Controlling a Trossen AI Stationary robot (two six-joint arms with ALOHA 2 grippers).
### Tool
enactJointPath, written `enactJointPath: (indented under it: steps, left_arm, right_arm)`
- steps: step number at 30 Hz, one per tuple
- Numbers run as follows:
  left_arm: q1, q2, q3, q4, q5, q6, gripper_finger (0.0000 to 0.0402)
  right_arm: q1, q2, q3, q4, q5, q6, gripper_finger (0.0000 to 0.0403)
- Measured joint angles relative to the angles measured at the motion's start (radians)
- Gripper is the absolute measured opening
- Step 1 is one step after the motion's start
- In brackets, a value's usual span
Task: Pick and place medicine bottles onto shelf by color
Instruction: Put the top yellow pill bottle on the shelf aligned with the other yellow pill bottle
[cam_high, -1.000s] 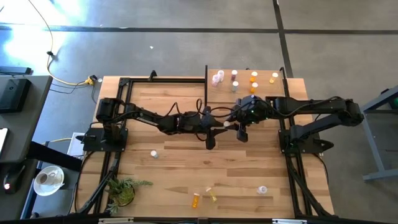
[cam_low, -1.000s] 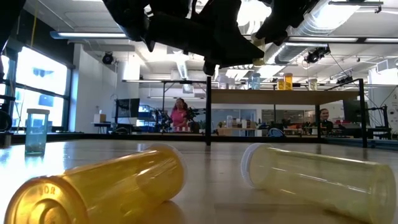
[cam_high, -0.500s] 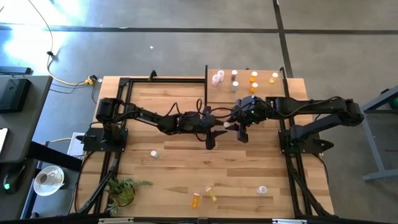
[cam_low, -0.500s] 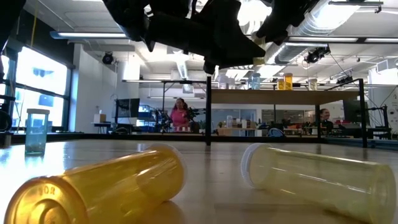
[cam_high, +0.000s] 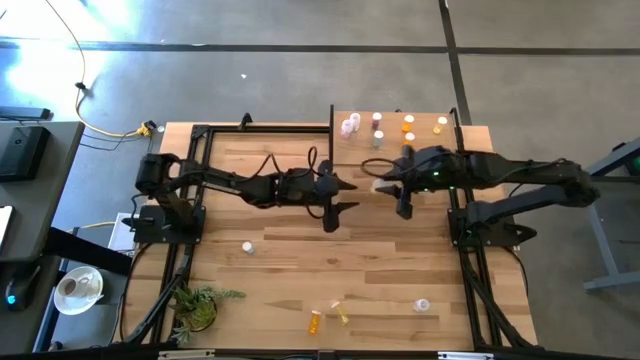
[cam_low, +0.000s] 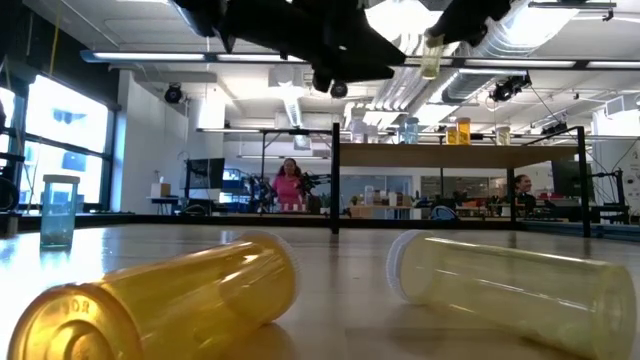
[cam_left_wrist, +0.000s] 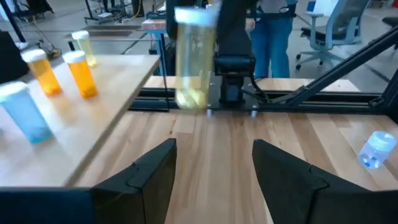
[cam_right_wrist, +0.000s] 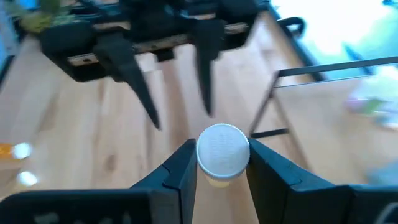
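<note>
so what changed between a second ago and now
The left pincer opened and let go of the pale yellow bottle, then drew back toward its own side. The right pincer, shut on that bottle by its white cap, carried it up and toward the shelf. Bottles on the shelf and those lying on the table stayed put.

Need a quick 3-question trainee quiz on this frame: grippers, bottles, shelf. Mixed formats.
1. True or false: the right gripper is shut on a pale yellow bottle.
2. The left gripper is: A) open and empty, B) shut on an orange bottle, C) out of view.
3. Fill in: the two bottles lying nearest the low camera, an orange bottle and a clear yellowish bottle, lie on their ____.

Key: 1 true; 2 A; 3 sides.
</note>
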Motion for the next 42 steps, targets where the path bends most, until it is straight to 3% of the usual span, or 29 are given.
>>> enactJointPath:
  steps: [7, 12, 20, 26, 33, 42]
  left_arm:
    - [0.005, -0.072, -0.007, -0.068, 0.0, 0.03, 0.0202]
    - [0.005, -0.084, -0.065, -0.02, 0.001, 0.013, 0.0202]
    - [0.005, -0.088, -0.139, 0.075, 0.001, -0.03, 0.0202]
    - [0.003, -0.087, -0.149, 0.078, 0.001, -0.045, 0.0202]
    - [0.002, -0.087, -0.149, 0.079, 0.001, -0.045, 0.0202]
    - [0.002, -0.087, -0.149, 0.078, 0.001, -0.044, 0.0202]
  right_arm:
    - [0.0, -0.129, 0.0, -0.089, 0.23, 0.056, 0.0104]
    - [0.0, -0.217, -0.04, -0.189, 0.41, 0.16, 0.0104]
    - [-0.022, -0.352, -0.14, -0.279, 0.569, 0.342, 0.0103]
    - [-0.082, -0.377, -0.146, -0.393, 0.698, 0.47, 0.0103]
    - [-0.193, -0.352, -0.146, -0.395, 0.712, 0.475, 0.0103]
    - [-0.313, -0.347, -0.153, -0.389, 0.655, 0.479, 0.0103]
